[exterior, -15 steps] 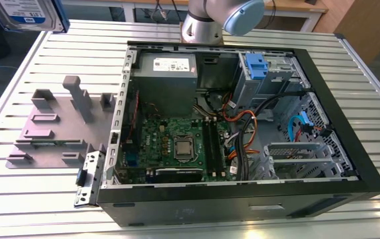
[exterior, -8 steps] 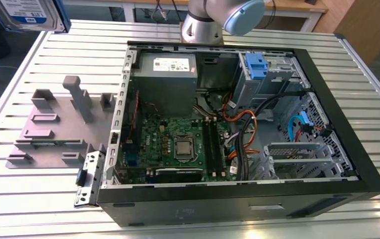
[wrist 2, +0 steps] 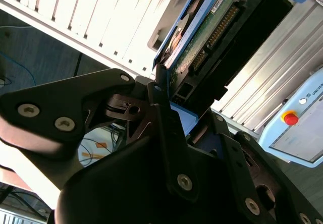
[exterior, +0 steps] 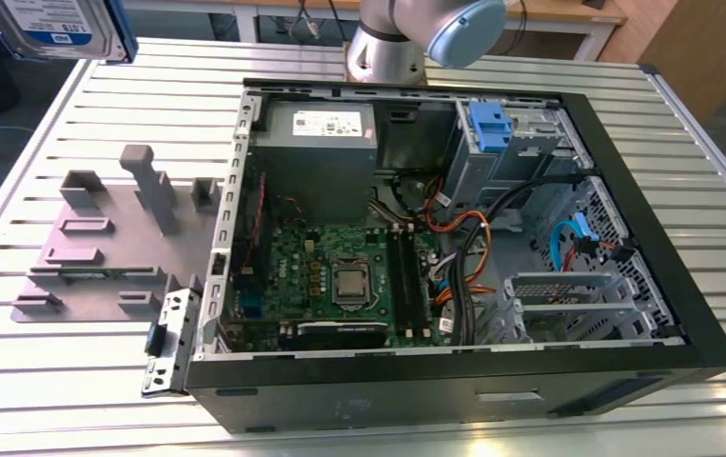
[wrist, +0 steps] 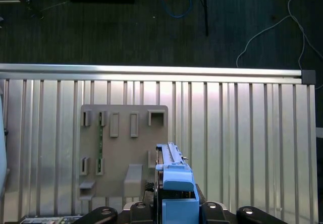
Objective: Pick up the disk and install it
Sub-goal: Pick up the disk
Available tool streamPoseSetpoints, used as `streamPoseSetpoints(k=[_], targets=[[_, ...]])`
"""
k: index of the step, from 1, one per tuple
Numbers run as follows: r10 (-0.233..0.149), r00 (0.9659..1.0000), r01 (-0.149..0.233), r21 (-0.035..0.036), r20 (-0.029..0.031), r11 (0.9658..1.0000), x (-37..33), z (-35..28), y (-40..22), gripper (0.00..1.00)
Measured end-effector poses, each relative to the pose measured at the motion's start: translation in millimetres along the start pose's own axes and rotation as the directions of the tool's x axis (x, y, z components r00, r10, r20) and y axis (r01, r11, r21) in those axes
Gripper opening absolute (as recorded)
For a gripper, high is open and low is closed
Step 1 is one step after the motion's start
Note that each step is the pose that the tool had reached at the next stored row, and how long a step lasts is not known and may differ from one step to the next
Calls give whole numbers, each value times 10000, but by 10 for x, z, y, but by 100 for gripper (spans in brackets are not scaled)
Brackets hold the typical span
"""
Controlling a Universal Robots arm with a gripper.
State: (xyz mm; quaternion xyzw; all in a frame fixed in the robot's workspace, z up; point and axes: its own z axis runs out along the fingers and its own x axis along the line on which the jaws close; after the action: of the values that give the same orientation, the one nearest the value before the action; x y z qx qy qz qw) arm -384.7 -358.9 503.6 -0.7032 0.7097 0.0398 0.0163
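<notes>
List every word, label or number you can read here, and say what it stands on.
Flat rectangular silver hard disk, white-and-blue label: print too small to read.
Large grey metal power-supply box, white sticker: too blurred to read.
Pale blue control pendant with red button: letters cut off at the edge, not readable whole.
No text reads clearly.

Nothing can be read for certain. The disk (exterior: 58, 21), at the exterior view's upper left, bears a white-and-blue label (exterior: 65, 38) whose lines are too small to make out. A white sticker (exterior: 328, 122) with dark print sits on the grey power supply (exterior: 318, 162) inside the case (exterior: 464, 390). In the second wrist view, a pendant (wrist 2: 303, 135) carries dark letters cut off at the edge, near its red button (wrist 2: 289, 118).
</notes>
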Motion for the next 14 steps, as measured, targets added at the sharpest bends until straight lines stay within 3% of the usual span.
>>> streamPoseSetpoints(k=[14], targets=[[0,10000,0,0,0,10000,-1,-1,-38,37]])
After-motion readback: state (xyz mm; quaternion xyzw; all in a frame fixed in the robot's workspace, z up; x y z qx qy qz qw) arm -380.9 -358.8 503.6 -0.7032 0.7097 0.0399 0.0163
